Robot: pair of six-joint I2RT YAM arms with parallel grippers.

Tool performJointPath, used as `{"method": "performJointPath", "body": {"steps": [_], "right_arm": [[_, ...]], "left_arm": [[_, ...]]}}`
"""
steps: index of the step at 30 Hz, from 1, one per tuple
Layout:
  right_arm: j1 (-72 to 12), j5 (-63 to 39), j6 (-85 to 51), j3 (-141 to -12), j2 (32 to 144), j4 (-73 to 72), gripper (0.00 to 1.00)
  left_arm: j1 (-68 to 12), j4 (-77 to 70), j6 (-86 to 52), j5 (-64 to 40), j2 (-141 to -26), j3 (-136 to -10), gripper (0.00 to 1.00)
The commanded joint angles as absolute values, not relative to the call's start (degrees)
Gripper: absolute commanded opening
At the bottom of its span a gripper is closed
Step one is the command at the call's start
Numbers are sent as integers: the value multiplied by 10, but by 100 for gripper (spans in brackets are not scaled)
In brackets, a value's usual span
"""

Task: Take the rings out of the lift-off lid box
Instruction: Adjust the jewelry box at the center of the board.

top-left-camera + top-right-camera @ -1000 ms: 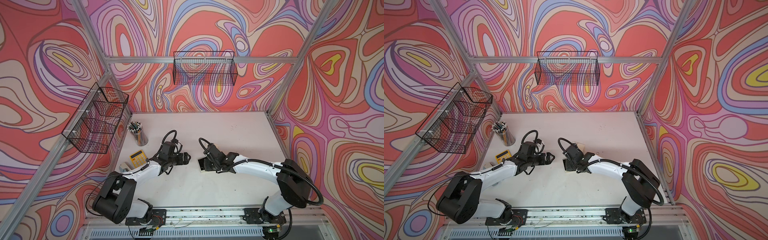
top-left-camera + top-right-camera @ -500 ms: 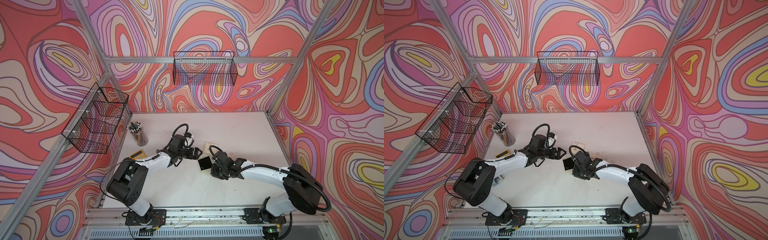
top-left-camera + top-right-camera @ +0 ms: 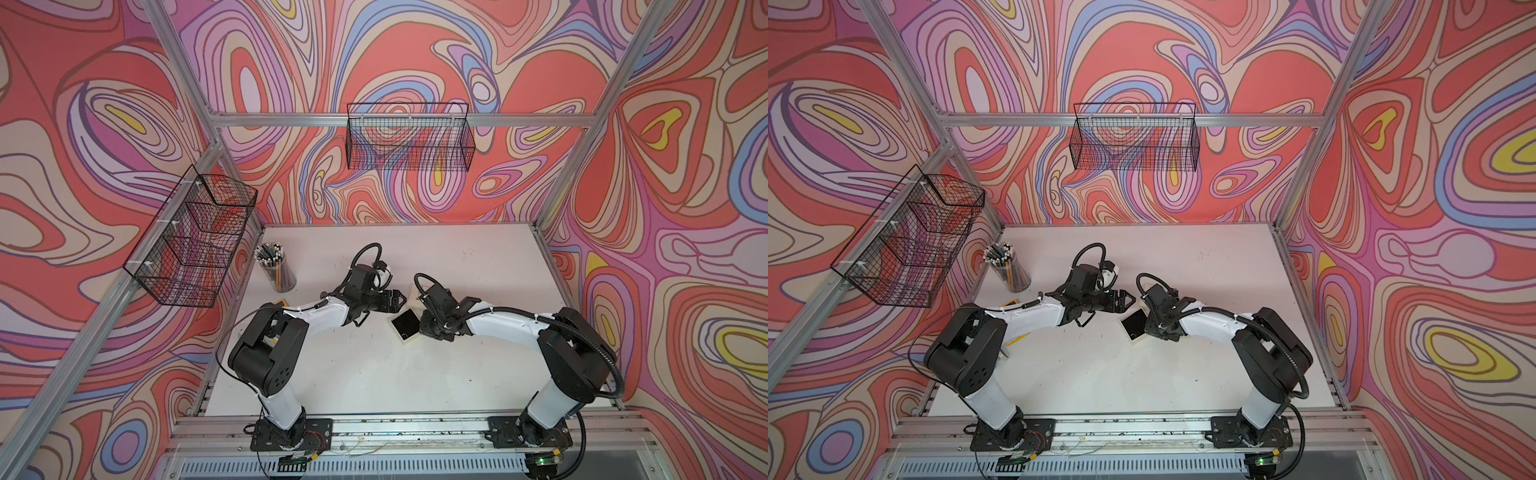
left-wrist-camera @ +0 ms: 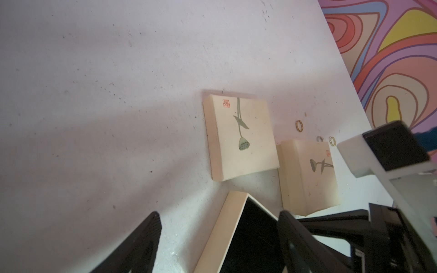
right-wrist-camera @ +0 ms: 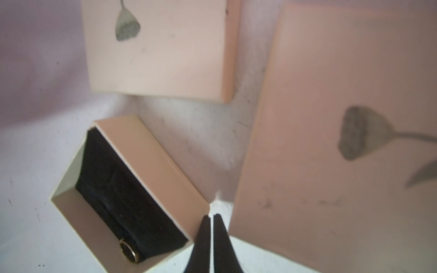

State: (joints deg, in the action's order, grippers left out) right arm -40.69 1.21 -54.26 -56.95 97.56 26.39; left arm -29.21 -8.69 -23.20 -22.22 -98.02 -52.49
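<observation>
Status check: a couple of loose rings (image 4: 299, 125), maybe a third, lie out on the table (image 4: 94, 94) past the two cream lotus-print squares (image 4: 238, 137). One ring (image 5: 128, 253) sits inside the open box (image 5: 151, 163) though, tipped up on edge against the black lining in the corner nearest the right gripper (image 5: 211, 218). That gripper is pinched fully together with nothing in it, tips parked just outside the box's corner, so only the cream wall stands between it and the ring. Can't tell if the tips actually touch the cardboard. The left gripper (image 4: 218, 219) has its jaws spread wide, also empty, with a corner of the box showing between its fingers. My guess is the right arm is the closer one, but it'd have to spread its jaws and hop over that wall before pinching across the hoop.
</observation>
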Motion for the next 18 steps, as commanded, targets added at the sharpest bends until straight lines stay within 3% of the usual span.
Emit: {"method": "performJointPath", "body": {"steps": [1, 11, 18], "right_arm": [[-405, 18, -507, -614, 1011, 252, 6], [-392, -20, -453, -716, 1116, 228, 4], [-386, -101, -416, -781, 1166, 199, 4]], "left_arm": [[-293, -75, -214, -198, -973, -512, 79], [-293, -50, -210, -168, -909, -432, 71], [-293, -18, -215, -149, -838, -377, 66]]}}
